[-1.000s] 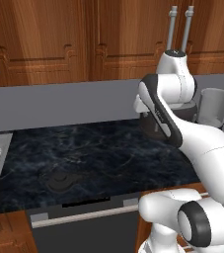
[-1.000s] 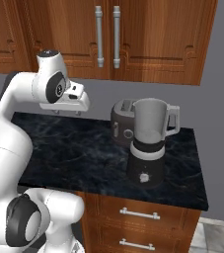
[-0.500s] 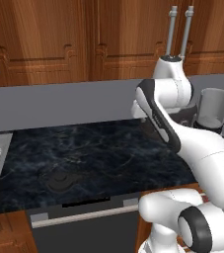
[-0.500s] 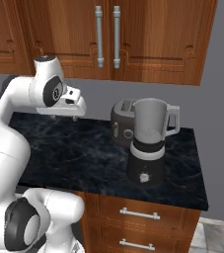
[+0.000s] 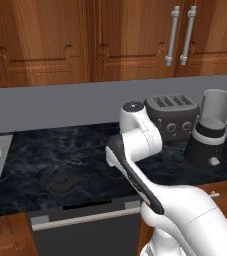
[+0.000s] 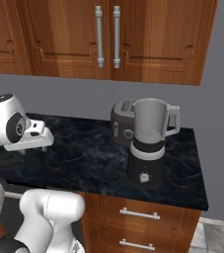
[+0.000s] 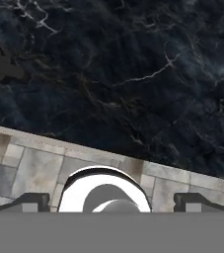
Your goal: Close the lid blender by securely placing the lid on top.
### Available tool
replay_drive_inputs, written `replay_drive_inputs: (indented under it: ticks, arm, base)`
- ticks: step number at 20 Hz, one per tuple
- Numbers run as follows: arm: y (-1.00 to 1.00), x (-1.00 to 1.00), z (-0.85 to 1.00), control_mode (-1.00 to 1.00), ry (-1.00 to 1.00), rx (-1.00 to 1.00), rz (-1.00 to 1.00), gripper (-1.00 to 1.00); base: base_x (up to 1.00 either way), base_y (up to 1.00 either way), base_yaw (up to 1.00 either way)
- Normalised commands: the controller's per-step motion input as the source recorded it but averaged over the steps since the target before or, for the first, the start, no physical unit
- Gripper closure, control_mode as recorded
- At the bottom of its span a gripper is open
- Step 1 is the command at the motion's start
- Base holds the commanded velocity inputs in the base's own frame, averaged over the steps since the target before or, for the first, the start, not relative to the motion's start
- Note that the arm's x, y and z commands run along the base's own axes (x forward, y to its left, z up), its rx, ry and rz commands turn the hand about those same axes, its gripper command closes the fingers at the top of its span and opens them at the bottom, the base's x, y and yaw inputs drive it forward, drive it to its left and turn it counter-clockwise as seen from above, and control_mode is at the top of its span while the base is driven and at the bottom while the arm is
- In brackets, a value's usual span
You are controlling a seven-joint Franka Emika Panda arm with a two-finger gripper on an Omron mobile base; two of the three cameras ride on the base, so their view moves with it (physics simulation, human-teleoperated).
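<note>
The lid (image 5: 61, 183) lies flat on the counter (image 5: 30, 155), well apart from the open-topped blender (image 5: 211, 131), so the wide, empty gripper (image 7: 111, 199) must fetch it.

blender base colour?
Black, with a small silvery knob; the translucent grey blender, right base view.

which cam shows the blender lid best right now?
Left base view: the lid lies flat on the dark counter, whole and unblocked. In the right base view it shows only faintly, just below the gripper. The hand view catches a dark patch at its left edge, possibly the lid.
</note>
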Motion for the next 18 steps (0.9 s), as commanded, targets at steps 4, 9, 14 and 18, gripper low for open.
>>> replay_drive_inputs:
  ticks: [4, 9, 14, 18]
  arm:
    - [1.00, 0.09, -0.47, -1.00, 0.16, -0.02, 0.18, -1.00]
    - [0.90, 0.57, -0.01, -1.00, 0.06, 0.00, 0.16, -1.00]
    - [0.96, 0.50, 0.00, -1.00, 0.07, 0.00, 0.13, -1.00]
    - [1.00, 0.29, -0.03, -1.00, 0.08, -0.01, 0.02, -1.00]
  base:
    - [0.00, 0.00, 0.00]
    - [0.00, 0.00, 0.00]
    - [0.00, 0.00, 0.00]
    - [0.00, 0.00, 0.00]
